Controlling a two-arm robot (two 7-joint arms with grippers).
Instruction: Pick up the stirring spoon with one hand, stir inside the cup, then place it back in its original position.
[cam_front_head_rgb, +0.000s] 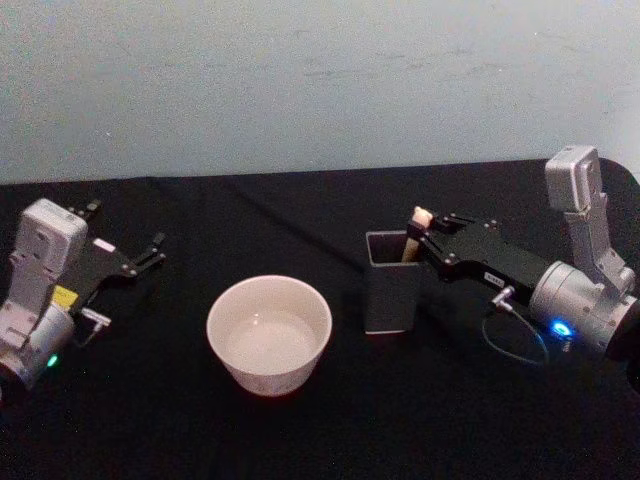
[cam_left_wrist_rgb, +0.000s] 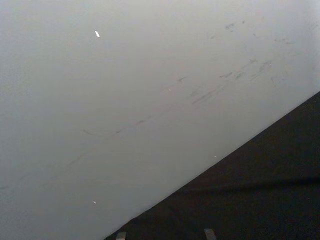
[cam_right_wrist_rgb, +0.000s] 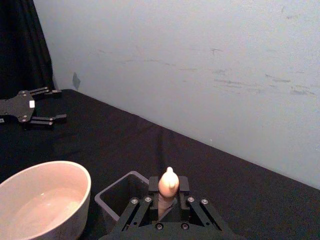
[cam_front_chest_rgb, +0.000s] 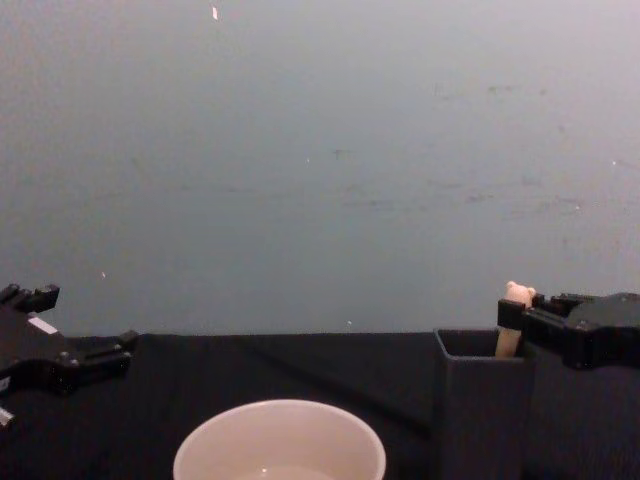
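Head view, glossy round cup (cam_front_head_rgb: 270, 375), slim spoon (cam_front_head_rgb: 420, 217)

Silver-grey wrist housings (cam_front_head_rgb: 40, 250) carry flat black grippers: the left gripper (cam_front_head_rgb: 127, 224), and the right gripper (cam_front_head_rgb: 414, 238) studded with silver screws (cam_right_wrist_rgb: 159, 226). The left wrist shows a green lamp (cam_front_head_rgb: 50, 360); the right, a blue lamp (cam_front_head_rgb: 557, 327) and a thin looped cable (cam_front_head_rgb: 512, 357).

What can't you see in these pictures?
- Bowl of the spoon: inside the holder, hidden by its walls in the head, chest and right wrist views. The right end effector grips the handle above.
- Bottom of the cup: cut off by the chest view's lower edge.
- The bear face: too small everywhere.
- The left end effector: the left wrist view's lower edge cuts off all but its tips.
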